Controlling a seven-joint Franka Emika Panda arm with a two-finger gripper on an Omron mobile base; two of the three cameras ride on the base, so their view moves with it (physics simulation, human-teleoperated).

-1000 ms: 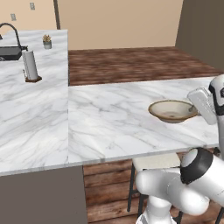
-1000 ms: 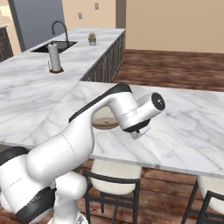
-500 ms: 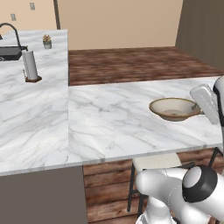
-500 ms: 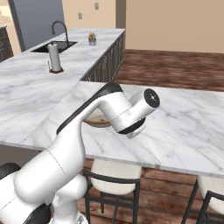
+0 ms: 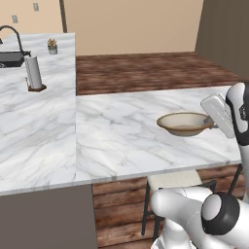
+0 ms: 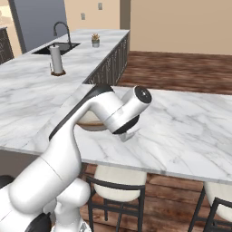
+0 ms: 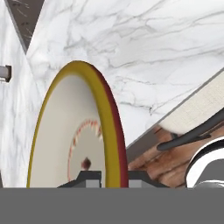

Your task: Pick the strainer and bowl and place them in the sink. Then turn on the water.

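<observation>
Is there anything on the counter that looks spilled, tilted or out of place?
Nothing stands out. The bowl is held in the gripper above the marble counter, with no spill near it. The paper towel roll stands upright by the sink, and the small plant too.

Base cams flank arm, share bowl (image 5: 184,124) — hand cam close-up.
</observation>
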